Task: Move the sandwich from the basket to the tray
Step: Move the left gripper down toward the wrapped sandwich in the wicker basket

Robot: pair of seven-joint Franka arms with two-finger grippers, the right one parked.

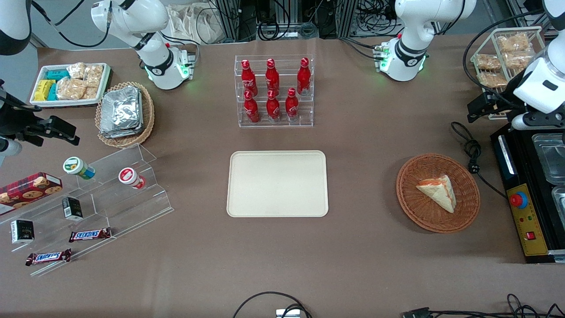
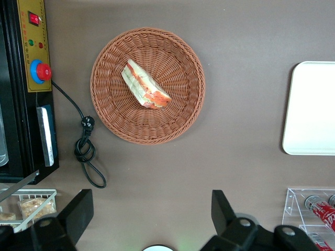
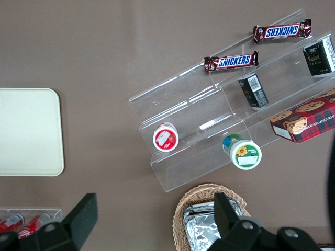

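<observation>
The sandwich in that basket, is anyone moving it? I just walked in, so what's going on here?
Nothing has been picked up yet. The sandwich lies in the basket, toward the working arm's end of the table. The left gripper hangs high above the table, a little farther from the front camera than the basket, its jaws open and holding nothing. The tray sits bare mid-table, nearer the front camera than the cola bottle rack.

A brown-covered desk (image 1: 362, 145) fills the scene, evenly lit from above. Tangled black cables (image 1: 282, 26) and metal framing (image 1: 229, 17) line its farthest edge, over a pale grey floor (image 1: 13, 70).
</observation>
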